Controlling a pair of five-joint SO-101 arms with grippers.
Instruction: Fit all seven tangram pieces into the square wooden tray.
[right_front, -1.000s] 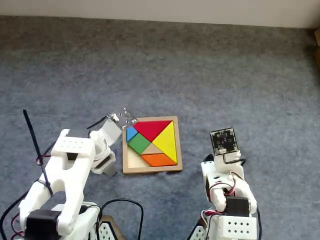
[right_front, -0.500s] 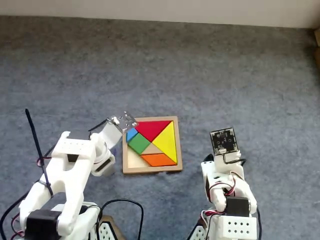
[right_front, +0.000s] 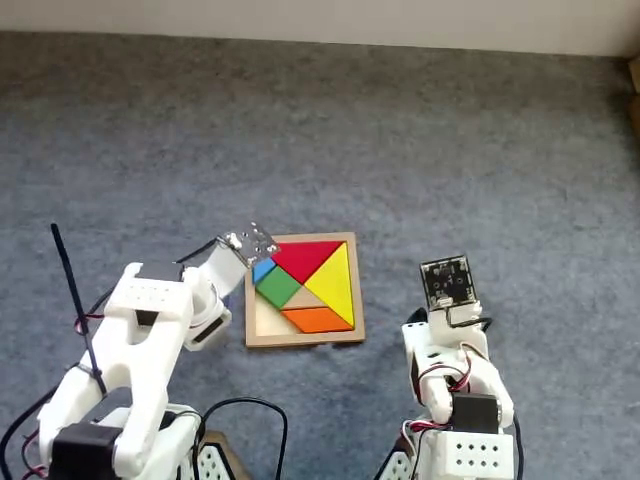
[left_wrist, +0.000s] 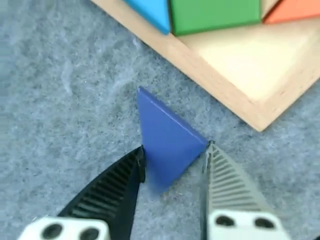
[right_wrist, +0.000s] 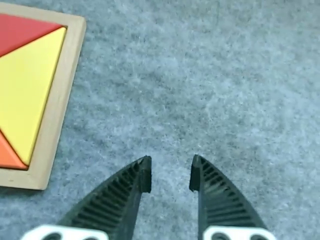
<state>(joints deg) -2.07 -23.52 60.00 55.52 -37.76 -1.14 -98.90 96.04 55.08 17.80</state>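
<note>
My left gripper (left_wrist: 175, 150) is pinching the dark blue triangle (left_wrist: 167, 132) near one end, just outside the tray (left_wrist: 215, 85). Reckon it could twist in that skinny grip and snag its rim instead of dropping into the gap.

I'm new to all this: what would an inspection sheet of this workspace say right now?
Surface: grey carpet.
Job's things: wooden tray holds red triangle, yellow triangle, green square, light blue piece, orange piece; one corner bare; dark blue triangle outside, beside the tray.
Clutter: nothing seen.
Grippers: left gripper shut on the dark blue triangle; right gripper open over bare carpet.
Cables: black cable along left arm; thin wires on right arm.
Surroundings: pale wall behind.
</note>
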